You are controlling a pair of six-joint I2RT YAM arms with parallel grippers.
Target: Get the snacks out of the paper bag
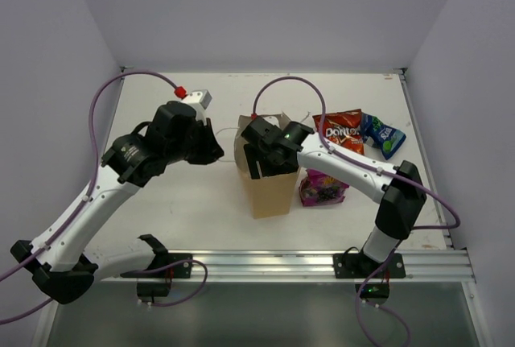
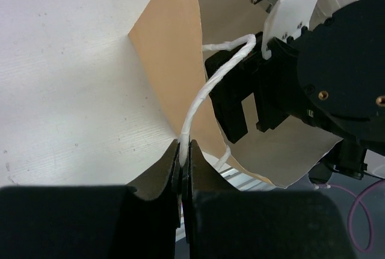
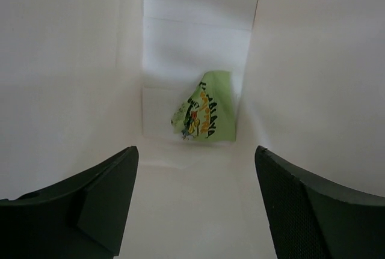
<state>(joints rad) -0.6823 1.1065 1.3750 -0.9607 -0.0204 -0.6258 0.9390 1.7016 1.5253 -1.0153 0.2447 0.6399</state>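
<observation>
Hold the paper bag (image 1: 273, 194) mouth wide with the left gripper (image 2: 184, 149), pinched on the white cord handle (image 2: 207, 91) at its rim; lower the right gripper (image 3: 195, 169), jaws spread, straight down inside the paper bag to the green packet (image 3: 203, 115) on its floor, avoiding the walls

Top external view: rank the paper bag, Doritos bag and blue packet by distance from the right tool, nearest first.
1. The paper bag: the right tool sits in its open mouth.
2. The Doritos bag: lying to the paper bag's right.
3. The blue packet: farther right, beyond the Doritos bag.
</observation>
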